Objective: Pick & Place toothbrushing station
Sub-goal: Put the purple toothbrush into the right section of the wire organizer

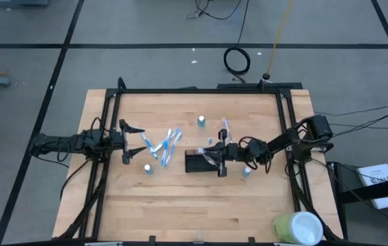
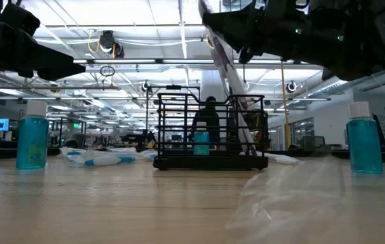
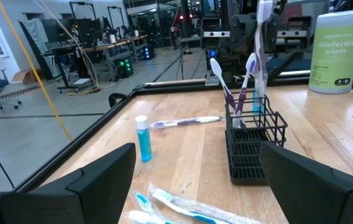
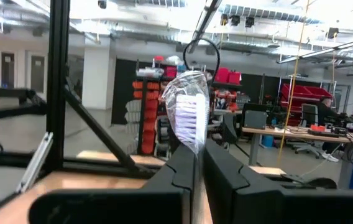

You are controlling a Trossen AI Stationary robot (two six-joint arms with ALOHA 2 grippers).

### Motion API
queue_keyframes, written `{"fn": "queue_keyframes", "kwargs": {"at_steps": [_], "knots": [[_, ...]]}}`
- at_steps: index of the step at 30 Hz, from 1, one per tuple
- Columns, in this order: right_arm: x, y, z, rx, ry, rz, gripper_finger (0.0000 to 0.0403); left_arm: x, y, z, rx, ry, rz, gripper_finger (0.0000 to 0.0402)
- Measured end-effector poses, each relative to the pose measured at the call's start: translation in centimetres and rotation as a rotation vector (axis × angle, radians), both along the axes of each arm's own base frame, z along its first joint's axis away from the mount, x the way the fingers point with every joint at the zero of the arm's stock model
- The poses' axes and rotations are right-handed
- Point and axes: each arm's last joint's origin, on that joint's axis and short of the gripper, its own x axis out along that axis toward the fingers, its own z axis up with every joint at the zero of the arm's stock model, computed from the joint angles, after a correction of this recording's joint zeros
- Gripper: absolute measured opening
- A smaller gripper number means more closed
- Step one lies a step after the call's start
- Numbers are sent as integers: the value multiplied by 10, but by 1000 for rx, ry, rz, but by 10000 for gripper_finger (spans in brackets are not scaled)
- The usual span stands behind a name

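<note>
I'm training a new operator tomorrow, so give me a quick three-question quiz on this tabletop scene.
1. True or false: the right end effector is shut on a wrapped toothbrush.
2. Multiple choice: the left end effector is A) shut on a bottle, B) open and holding nothing, C) inside the holder.
3. What stands in the black wire holder?

Key: 1 true. 2 B. 3 toothbrushes, standing upright or leaning.
</note>
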Motion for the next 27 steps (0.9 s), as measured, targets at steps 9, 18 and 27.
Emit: {"fn": "queue_keyframes", "kwargs": {"at_steps": [9, 18, 27], "knots": [[1, 2, -5, -22, 55, 3, 8, 0, 0, 0, 0, 1, 0, 351], [2, 7, -14, -48, 153, 15, 10, 0, 0, 0, 0, 0, 0, 351], [3, 7, -20, -36, 203, 17, 72, 0, 0, 0, 0, 1, 0, 351]]}}
